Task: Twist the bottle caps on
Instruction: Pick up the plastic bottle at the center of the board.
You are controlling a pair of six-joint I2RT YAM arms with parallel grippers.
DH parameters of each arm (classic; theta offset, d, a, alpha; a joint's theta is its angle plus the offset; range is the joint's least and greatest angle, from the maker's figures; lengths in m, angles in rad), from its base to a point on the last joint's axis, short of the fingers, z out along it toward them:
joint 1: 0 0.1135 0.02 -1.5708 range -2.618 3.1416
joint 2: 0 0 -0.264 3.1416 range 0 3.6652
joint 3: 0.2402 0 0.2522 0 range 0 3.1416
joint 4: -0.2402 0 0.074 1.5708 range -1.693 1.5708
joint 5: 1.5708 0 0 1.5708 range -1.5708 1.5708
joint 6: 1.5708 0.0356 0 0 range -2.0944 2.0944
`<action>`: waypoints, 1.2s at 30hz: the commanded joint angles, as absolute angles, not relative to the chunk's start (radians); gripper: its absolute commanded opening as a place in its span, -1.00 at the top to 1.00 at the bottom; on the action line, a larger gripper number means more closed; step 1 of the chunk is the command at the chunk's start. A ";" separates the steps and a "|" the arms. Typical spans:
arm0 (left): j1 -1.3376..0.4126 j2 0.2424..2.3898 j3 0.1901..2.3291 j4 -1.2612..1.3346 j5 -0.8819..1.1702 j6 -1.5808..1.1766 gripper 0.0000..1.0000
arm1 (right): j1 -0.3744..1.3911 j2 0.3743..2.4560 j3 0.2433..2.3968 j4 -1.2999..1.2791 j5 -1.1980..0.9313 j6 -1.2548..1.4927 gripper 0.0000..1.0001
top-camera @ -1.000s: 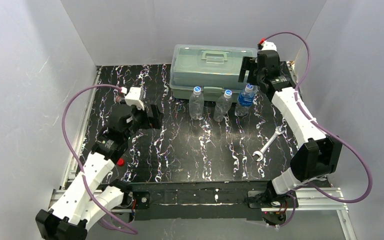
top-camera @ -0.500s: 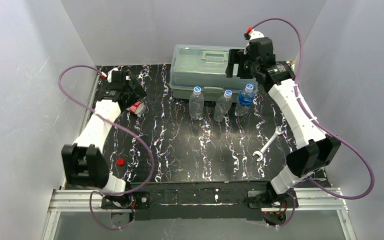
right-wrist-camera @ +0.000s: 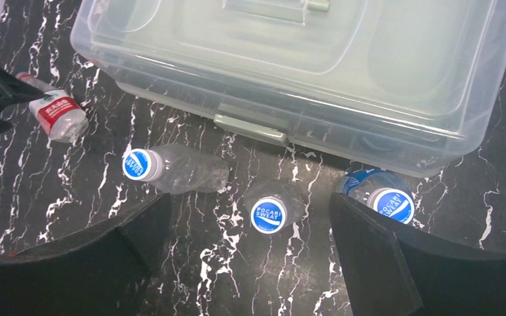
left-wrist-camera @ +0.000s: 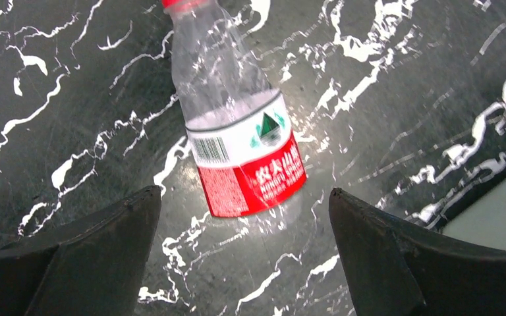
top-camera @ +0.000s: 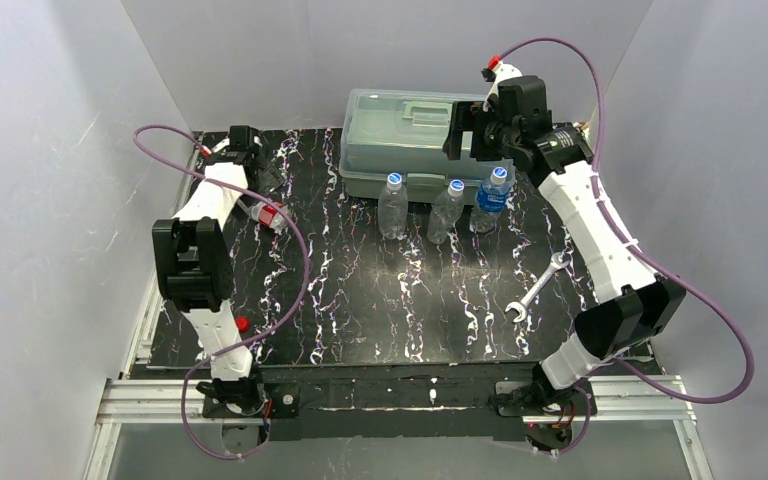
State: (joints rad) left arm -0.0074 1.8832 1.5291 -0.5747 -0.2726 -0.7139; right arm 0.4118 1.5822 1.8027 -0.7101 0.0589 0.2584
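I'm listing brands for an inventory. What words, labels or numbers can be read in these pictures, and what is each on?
"POCARI SWEAT": middle blue cap and right blue cap.
"农夫山泉" above "NONGFU SPRING": red label of the lying bottle.
Too blurred to read: print on the left blue cap; small print by the barcode.

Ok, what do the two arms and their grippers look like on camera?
The left arm and right arm match: white shells with chunky black joints. A purple cable loops along each, ending in a red-tipped plug by the wrist. The left gripper and right gripper have broad, matte black, wedge-shaped fingers. No readable markings.
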 commanded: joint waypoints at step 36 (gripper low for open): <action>0.043 1.719 1.376 -0.519 -0.081 -0.434 0.23 | 0.429 1.456 1.815 -0.771 -0.064 0.244 -0.96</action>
State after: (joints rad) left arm 0.0467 1.8809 1.4132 -0.5259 -0.1612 -0.5426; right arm 0.4129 1.4876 1.8080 -0.7906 -0.0246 0.2543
